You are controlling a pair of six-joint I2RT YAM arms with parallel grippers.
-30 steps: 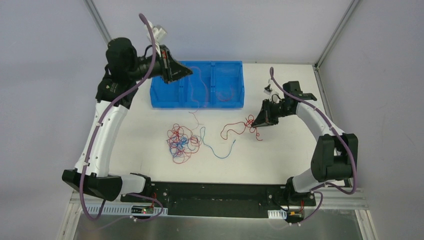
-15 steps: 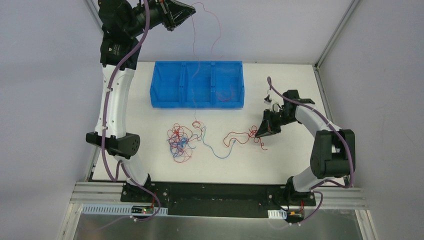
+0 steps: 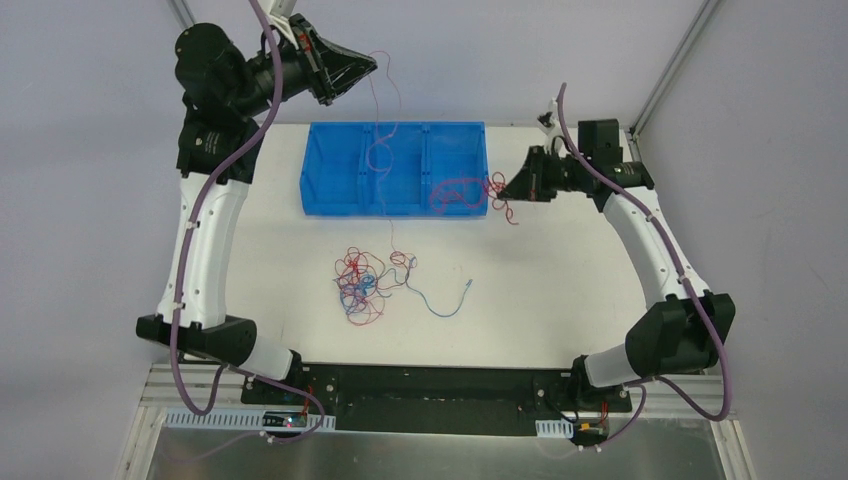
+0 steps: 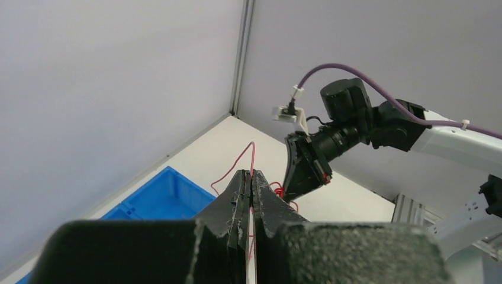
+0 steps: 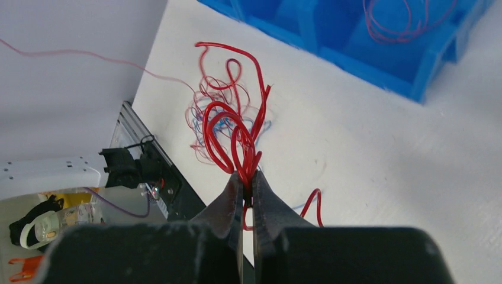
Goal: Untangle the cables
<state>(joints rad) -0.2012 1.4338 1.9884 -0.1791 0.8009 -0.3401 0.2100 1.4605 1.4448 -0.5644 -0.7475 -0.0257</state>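
Each clenched on red wire (image 5: 208, 127): left gripper (image 3: 360, 70), a hair-fine strand; right gripper (image 3: 507, 187), a thicker bunch.
The left strand (image 4: 253, 157) reaches the six-o'clock curly red-blue tangle (image 3: 358, 285); hauling could cinch it.

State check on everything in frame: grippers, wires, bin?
left gripper: shut on thin red wire, raised high
right gripper: shut on red bunch
thin red wire: hangs down toward tangle
red bunch: lifted, by bin right end
tangle: knotted, on table
bin: upright, red loops in right compartment
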